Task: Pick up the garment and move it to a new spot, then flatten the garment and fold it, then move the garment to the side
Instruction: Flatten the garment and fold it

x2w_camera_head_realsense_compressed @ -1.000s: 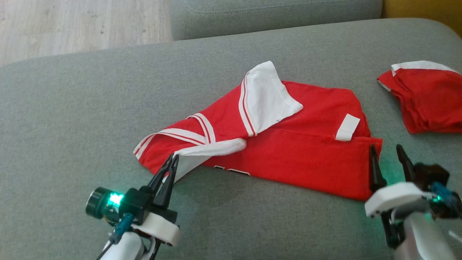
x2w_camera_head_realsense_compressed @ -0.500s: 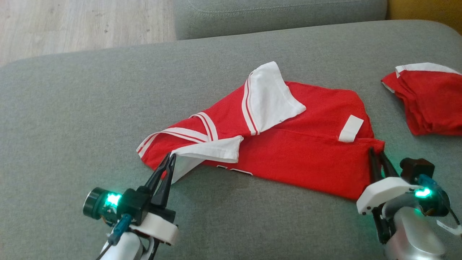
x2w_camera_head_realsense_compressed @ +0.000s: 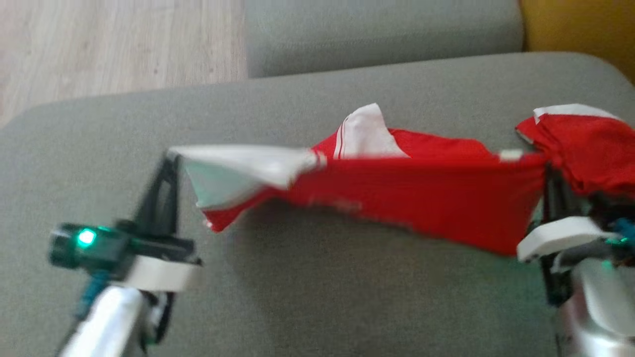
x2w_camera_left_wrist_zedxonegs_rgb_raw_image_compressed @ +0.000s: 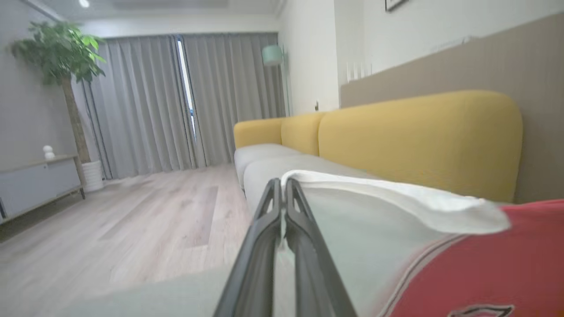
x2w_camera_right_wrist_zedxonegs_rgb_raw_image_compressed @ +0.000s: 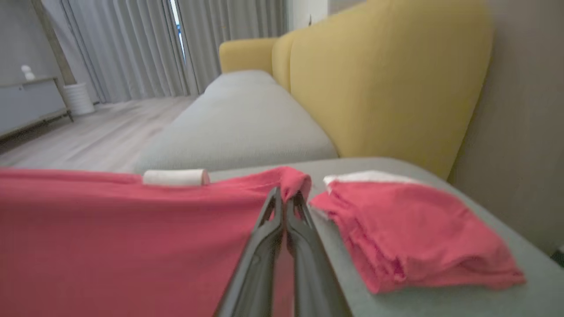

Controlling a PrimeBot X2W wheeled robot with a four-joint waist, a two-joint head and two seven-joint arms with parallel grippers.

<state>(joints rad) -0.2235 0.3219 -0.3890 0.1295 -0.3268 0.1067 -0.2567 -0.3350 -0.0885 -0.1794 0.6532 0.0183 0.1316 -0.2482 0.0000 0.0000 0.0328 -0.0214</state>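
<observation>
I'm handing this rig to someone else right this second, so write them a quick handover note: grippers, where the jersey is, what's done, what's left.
Grippers: the left gripper is shut on the white end of the red and white jersey; the right gripper is shut on its red corner.
Position: the jersey hangs stretched between them above the grey sofa cushion; a folded red garment lies on the cushion by the right gripper.
Done: both ends gripped, jersey held up.
Left: set it down at a new spot, flatten it, fold it, move it aside.
</observation>
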